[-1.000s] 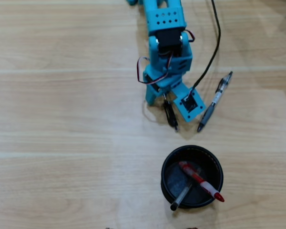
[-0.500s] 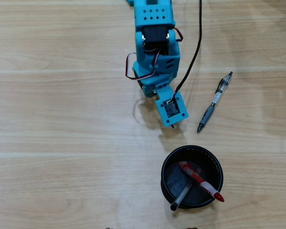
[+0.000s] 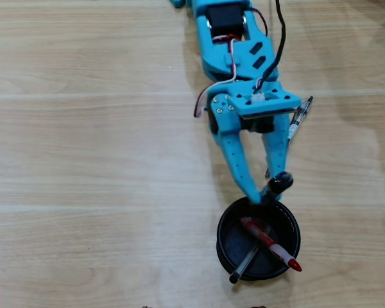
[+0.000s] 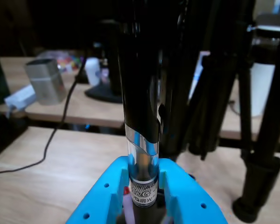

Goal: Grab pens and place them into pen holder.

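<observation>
While I read the overhead view, the step in hand looks like delivery: the claw (image 3: 267,194) is pinching the black pen (image 3: 281,183) and hangs right at the far rim of the pen holder (image 3: 226,240), the rim nearest the arm. The wrist view confirms the grip; the blue fingers (image 4: 105,198) are pressed against the pen's barrel (image 4: 141,116), which stands upright above them, across the camera's line of sight.

From above I see mostly the pen's dark end, just beside my left finger, so I judge it near vertical. The holder sits toward the near edge of the bench, and inside it lie the red and white pen (image 3: 269,244) and a clear pen (image 3: 245,263), both leaning across and poking over the near rim.

One more pen with a grey sleeve (image 3: 295,122) lies on the bench to the arm's own left, partly hidden under the wrist.

Next, I reckon, I must carry the claw a little further over the holder's opening so the pen's lower tip clears the rim, then spread the fingers. Released too early, it could strike the rim and fall outside.
</observation>
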Available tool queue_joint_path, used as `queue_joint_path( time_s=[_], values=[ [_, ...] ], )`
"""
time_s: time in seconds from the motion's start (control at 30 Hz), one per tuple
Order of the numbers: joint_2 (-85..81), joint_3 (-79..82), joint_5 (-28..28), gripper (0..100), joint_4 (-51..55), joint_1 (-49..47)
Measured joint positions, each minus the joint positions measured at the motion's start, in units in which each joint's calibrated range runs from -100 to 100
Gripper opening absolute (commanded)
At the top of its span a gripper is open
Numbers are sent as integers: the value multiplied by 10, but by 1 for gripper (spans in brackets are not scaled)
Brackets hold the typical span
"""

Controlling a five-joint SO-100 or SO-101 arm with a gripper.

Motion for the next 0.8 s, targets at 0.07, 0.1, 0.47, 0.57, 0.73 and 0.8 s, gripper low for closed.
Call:
queue_joint_path(
  time_s=[0.07, 0.1, 0.47, 0.57, 0.73, 0.8],
  values=[
    [51, -34, -9, 2, -22, -1],
    [75, -52, -10, 2, -27, 2],
    [189, -127, -2, 12, -38, 2],
    [189, -134, 17, 12, -40, 3],
    [168, -136, 38, 9, -35, 1],
    [128, -136, 69, 6, 3, -2]
  ],
)
